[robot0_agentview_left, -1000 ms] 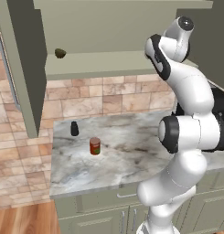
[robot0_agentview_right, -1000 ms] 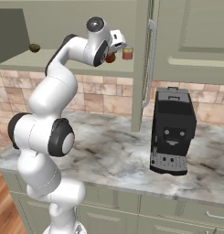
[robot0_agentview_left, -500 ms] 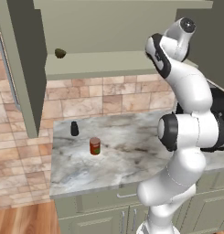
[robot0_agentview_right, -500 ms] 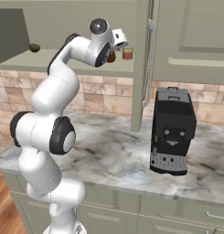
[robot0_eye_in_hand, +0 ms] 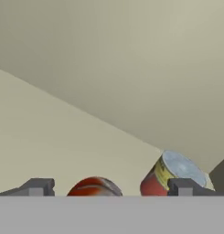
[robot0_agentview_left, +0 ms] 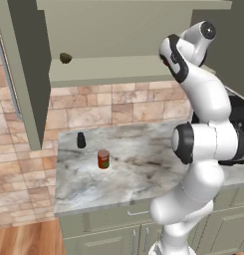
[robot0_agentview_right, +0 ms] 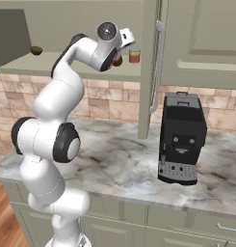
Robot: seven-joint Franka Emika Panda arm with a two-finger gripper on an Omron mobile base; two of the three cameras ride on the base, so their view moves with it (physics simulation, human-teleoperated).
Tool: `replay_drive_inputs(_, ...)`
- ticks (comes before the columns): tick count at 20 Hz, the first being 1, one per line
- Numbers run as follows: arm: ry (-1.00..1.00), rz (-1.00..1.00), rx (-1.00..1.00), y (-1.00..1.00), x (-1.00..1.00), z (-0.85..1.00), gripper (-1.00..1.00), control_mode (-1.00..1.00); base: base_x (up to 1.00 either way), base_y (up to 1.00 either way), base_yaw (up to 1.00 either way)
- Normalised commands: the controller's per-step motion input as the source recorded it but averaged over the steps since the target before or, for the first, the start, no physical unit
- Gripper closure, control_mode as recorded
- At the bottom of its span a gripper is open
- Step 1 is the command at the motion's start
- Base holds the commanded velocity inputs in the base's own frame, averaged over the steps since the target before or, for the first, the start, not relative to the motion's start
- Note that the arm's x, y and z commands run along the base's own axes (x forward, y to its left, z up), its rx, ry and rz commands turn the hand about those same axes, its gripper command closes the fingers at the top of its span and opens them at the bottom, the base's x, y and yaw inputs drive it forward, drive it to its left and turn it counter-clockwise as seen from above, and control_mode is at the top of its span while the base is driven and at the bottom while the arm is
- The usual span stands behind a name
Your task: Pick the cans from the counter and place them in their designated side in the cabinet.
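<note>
Cabinet [robot0_agentview_left: 128, 69]: olive-green wall unit taken as landmark; its wide shelf is carrying several items.

Gripper [robot0_eye_in_hand: 111, 187]: reaching in over the shelf toward the cabinet's right end; the fingers [robot0_eye_in_hand: 38, 186] are standing wide apart and clasping nothing.

Plain red can [robot0_eye_in_hand: 94, 187]: sitting on the cabinet shelf, lying in the gap between the spread fingers, not clamped; in the right base view it is showing as a red spot [robot0_agentview_right: 118, 60] just beside the hand.

Shorter red-and-yellowish can [robot0_agentview_right: 134, 56]: standing upright on the same shelf, just beside the plain red can and nearer the cabinet's right-hand door edge.

Labelled red can [robot0_agentview_left: 103, 159]: standing upright on the counter [robot0_agentview_left: 143, 174], well below the cabinet's left half.

Small black bottle [robot0_agentview_left: 81, 140]: standing on the counter near the labelled red can, closer to the wall under the cabinet.

Small dark round item [robot0_agentview_left: 65, 58]: resting at the far left of the cabinet shelf.

Coffee machine [robot0_agentview_right: 182, 139]: standing on the counter below the cabinet's right door.
</note>
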Motion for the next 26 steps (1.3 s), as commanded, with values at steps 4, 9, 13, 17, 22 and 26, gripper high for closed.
replay_drive_inputs(4, -0.05, 0.04, 0.0, 0.0, 0.45, 0.0, -1.0, -1.0, 0.0, 0.0, 0.0)
replay_drive_inputs(9, -0.03, 0.05, 0.0, -0.02, 0.49, 0.0, -1.0, -1.0, 0.0, 0.0, 0.0)
replay_drive_inputs(13, -0.05, 0.06, 0.0, -0.09, 0.26, 0.05, -1.0, -1.0, 0.0, 0.0, 0.0)
replay_drive_inputs(17, -0.1, 0.06, 0.0, -0.05, 0.0, 0.2, -1.0, -1.0, 0.0, 0.0, 0.0)
replay_drive_inputs(22, -0.11, 0.06, 0.0, 0.01, -0.02, 0.27, -1.0, -1.0, 0.0, 0.0, 0.0)
replay_drive_inputs(26, -0.11, 0.06, -0.05, 0.29, -0.33, 0.01, -1.0, -1.0, 0.0, 0.0, 0.0)
